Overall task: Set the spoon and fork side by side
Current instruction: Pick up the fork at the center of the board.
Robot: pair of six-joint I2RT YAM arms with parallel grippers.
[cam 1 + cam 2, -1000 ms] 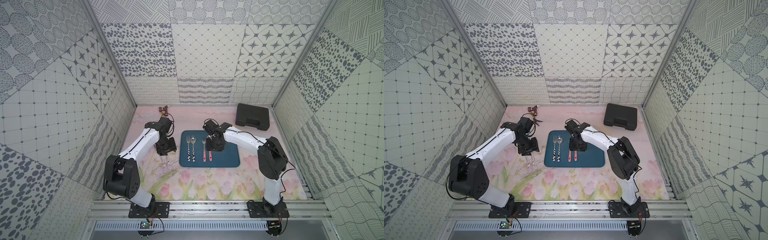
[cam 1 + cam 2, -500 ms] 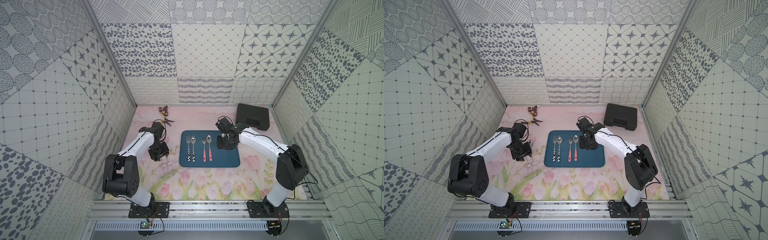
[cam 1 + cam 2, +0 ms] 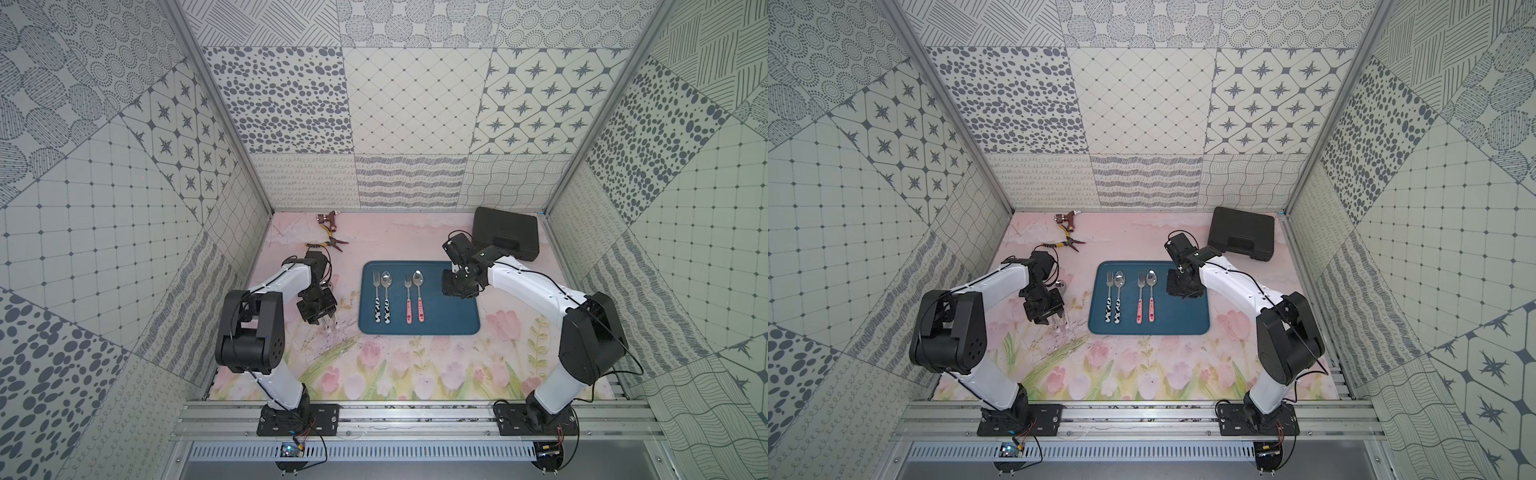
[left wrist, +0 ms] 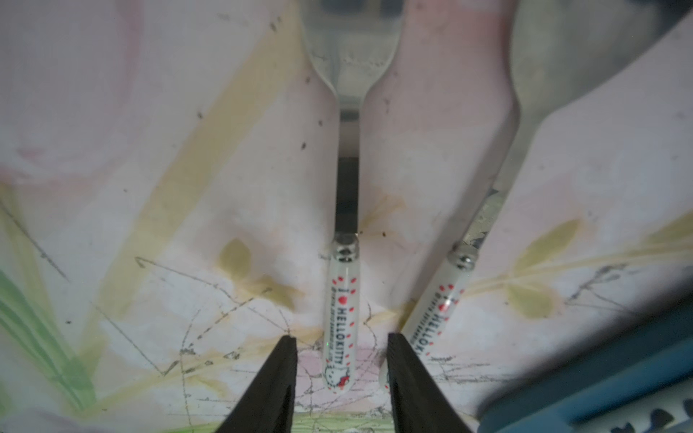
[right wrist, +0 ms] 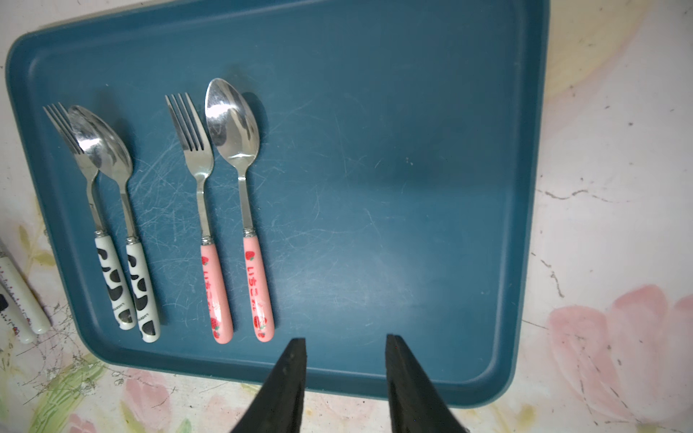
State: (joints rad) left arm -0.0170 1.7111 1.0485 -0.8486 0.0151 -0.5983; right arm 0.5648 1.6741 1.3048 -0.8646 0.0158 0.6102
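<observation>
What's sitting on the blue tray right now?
A cow-patterned fork beside cow-patterned spoon, pink fork beside pink spoon. In both top views the right gripper hides some tray floor; the right wrist view shows that area bare.

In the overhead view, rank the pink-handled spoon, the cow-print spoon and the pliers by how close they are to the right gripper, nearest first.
1. Pink-handled spoon, on the tray, beside the right gripper.
2. Cow-print spoon, farther across the tray.
3. Pliers, off the tray, toward the rear.

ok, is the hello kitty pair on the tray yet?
No, the Hello Kitty fork and spoon lie on the mat, beside the tray.
</observation>
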